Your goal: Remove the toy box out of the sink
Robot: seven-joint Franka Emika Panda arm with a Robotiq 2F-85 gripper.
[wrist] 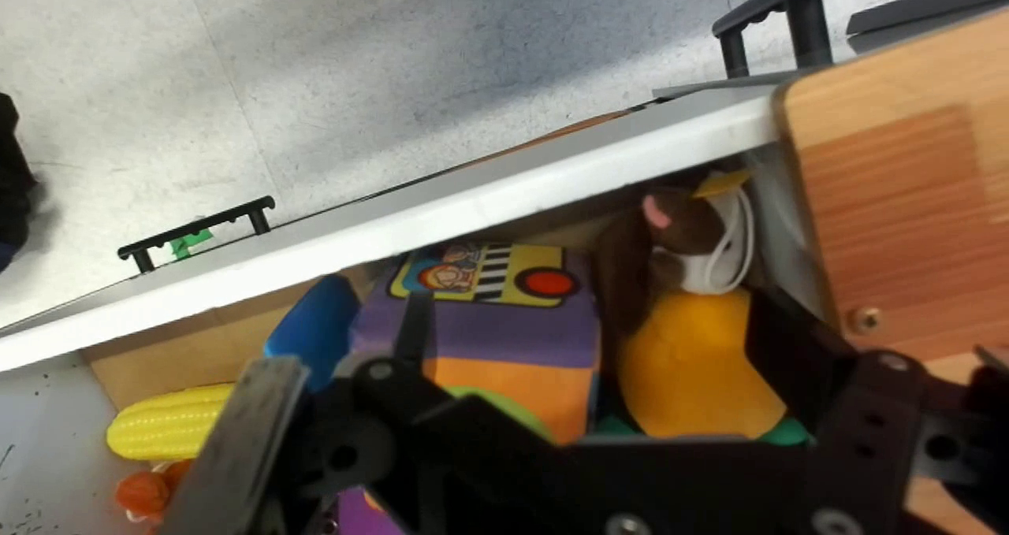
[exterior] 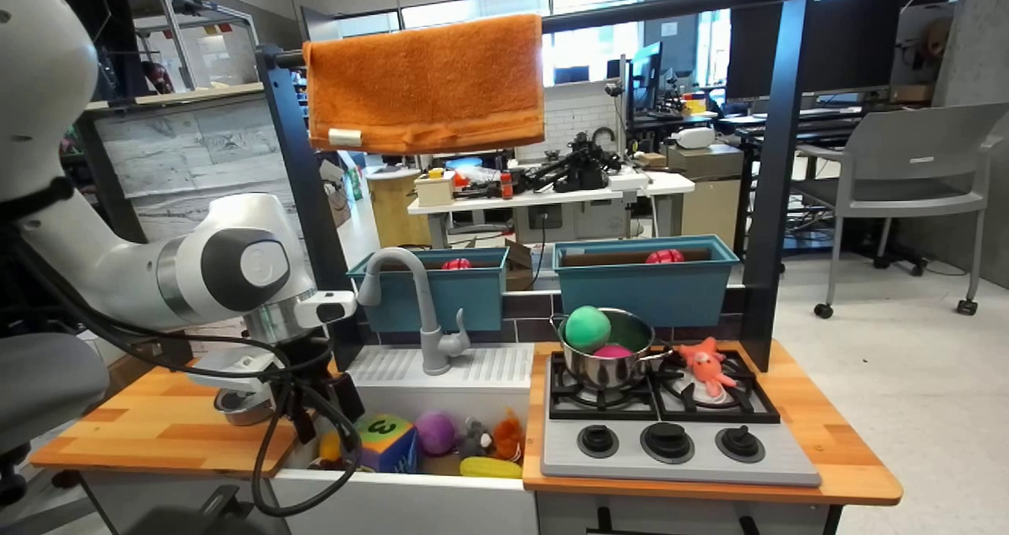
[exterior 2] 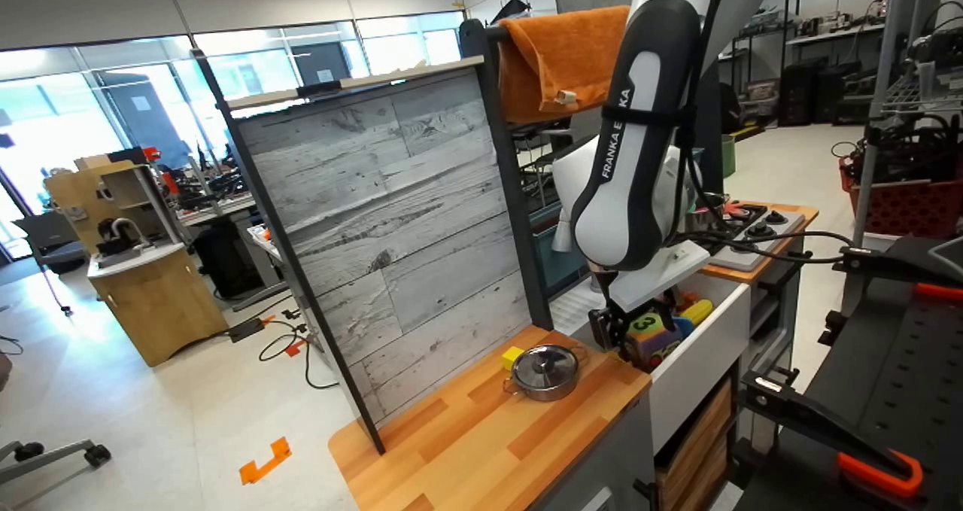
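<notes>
The toy box [exterior: 386, 440] is a soft-looking cube with green-yellow, orange, purple and blue faces and a dark 3. It sits in the white sink [exterior: 410, 480], left of the middle, and also shows in an exterior view [exterior 2: 648, 334] and the wrist view [wrist: 512, 334]. My gripper [exterior: 327, 418] is open over the sink's left end. In the wrist view, one finger of the gripper [wrist: 591, 322] overlaps the box and the other lies beyond a yellow-orange toy [wrist: 694, 362]. I cannot tell whether a finger touches the box. Part of the box is hidden behind the gripper.
A purple ball [exterior: 435, 432], grey plush [exterior: 475, 439], orange toy [exterior: 508, 436] and yellow corn [exterior: 490, 467] lie in the sink. The grey faucet [exterior: 430, 314] rises behind. A lidded pot [exterior 2: 545, 372] stands on the wooden counter. The stovetop [exterior: 678, 448] is to the right.
</notes>
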